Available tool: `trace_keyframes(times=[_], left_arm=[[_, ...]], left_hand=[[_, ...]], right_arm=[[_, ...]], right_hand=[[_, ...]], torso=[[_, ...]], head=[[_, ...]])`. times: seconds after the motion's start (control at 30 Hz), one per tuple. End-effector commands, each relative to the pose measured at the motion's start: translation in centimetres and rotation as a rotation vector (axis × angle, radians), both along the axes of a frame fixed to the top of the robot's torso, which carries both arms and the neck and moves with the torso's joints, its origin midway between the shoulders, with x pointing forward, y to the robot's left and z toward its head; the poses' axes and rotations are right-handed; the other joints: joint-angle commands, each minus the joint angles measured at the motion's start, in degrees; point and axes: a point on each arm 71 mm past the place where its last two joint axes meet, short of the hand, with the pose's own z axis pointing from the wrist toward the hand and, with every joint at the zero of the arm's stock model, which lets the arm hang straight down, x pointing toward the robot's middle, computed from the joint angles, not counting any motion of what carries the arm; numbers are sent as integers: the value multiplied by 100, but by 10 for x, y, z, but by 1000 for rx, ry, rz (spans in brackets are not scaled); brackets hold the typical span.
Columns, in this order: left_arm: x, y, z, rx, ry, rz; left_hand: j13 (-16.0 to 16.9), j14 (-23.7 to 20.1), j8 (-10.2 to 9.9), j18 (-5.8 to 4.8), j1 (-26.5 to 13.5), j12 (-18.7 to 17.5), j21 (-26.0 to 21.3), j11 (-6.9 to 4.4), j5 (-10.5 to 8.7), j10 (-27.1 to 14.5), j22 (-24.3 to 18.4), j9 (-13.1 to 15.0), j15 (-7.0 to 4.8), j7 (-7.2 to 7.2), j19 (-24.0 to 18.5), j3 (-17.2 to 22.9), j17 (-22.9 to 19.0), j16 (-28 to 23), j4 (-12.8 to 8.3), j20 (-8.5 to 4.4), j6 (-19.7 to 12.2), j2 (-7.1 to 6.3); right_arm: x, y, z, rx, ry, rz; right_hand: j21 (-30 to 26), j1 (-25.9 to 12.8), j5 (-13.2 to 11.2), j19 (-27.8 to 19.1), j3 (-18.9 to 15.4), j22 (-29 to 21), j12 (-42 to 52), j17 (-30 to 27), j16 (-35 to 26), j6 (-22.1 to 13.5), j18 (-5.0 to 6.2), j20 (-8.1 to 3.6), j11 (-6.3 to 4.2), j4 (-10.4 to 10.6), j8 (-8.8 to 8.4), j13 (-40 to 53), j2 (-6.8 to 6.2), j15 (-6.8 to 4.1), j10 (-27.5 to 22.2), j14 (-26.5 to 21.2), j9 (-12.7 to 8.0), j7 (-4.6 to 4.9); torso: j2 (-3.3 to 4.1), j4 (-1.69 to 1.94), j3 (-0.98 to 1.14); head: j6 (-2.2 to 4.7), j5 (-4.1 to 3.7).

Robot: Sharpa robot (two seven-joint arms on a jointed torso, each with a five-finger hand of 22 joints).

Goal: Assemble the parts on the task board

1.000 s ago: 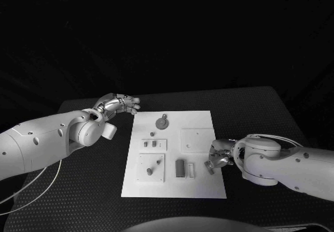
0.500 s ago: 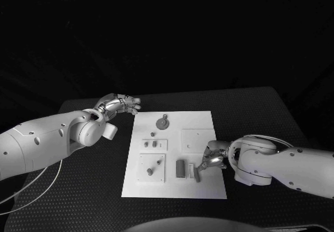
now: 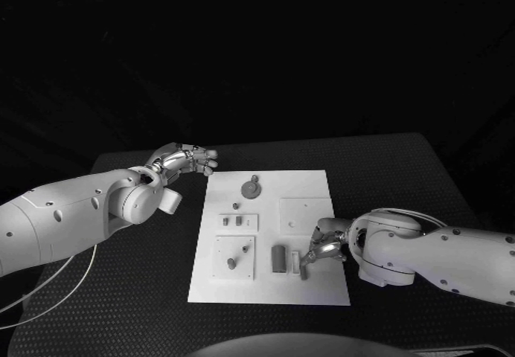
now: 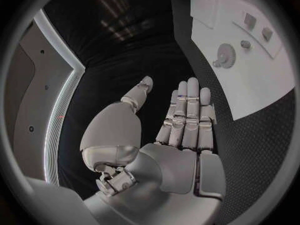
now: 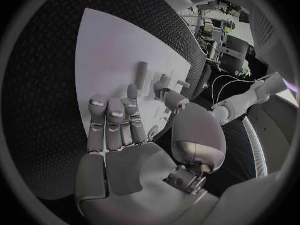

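Task board mid-table — parts on it, hands flanking.

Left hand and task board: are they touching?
Apart. In the left wrist view the left hand lies open over the dark table, with mat showing between its fingertips and the task board edge.

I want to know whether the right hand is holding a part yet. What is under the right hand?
Under the right hand lies the white task board, near its right edge. A small dark part shows by the fingertips. Whether the hand grips it is hidden.
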Motion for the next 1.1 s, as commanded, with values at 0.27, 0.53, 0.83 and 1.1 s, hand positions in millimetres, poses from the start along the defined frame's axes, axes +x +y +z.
trace_keyframes(times=[0.27, 0.53, 0.83, 1.1], left_arm=[[0, -3, 1, -5, -3, -19], [-1, -3, 1, -4, -1, -19], [-1, -3, 1, -4, 0, -19], [-1, -2, 1, -2, 1, -19]], left_hand=[[-7, -6, -10, 23, -22, -26, -35, 17, 12, -41, 20, -9, 44, 25, -2, 3, 10, -27, 37, 32, 1, 1], [-6, -5, -9, 23, -23, -26, -37, 18, 11, -41, 23, -9, 44, 26, -2, 4, 12, -29, 39, 32, 1, 4], [-6, -5, -9, 23, -27, -26, -39, 18, 10, -41, 26, -9, 45, 26, -1, 5, 16, -32, 43, 33, 1, 8], [-6, -5, -9, 23, -29, -25, -40, 18, 10, -41, 28, -10, 45, 26, 0, 6, 18, -35, 47, 34, 2, 11]], right_arm=[[-2, 6, -9, -103, -33, 104], [-3, 9, -17, -127, -42, 122], [-2, 10, -21, -139, -42, 127], [-3, 10, -24, -156, -38, 143]], right_hand=[[61, -117, -32, -40, -430, -11, -20, 37, -11, -42, 158, -47, 16, -56, 4, 47, 39, 4, -66, -38, 27, 27], [93, -2, -32, -52, -760, -32, -11, 51, 0, -24, 158, -77, -10, -274, 51, 62, 312, -21, -32, -22, 66, 2], [104, 47, -33, -53, -909, -60, -16, 50, -8, 16, 158, -80, -31, -451, 77, 63, 600, -38, 11, -1, 75, -19], [111, 165, -33, -58, -910, -78, -21, 49, -18, 38, 158, -81, -41, -645, 85, 68, 707, -48, 34, 8, 71, -29]], torso=[[-1, 4, -4], [1, 3, -1], [1, 4, -1], [1, 0, 2]], head=[[-2, -9], [-19, 1], [-24, 11], [-35, 27]])
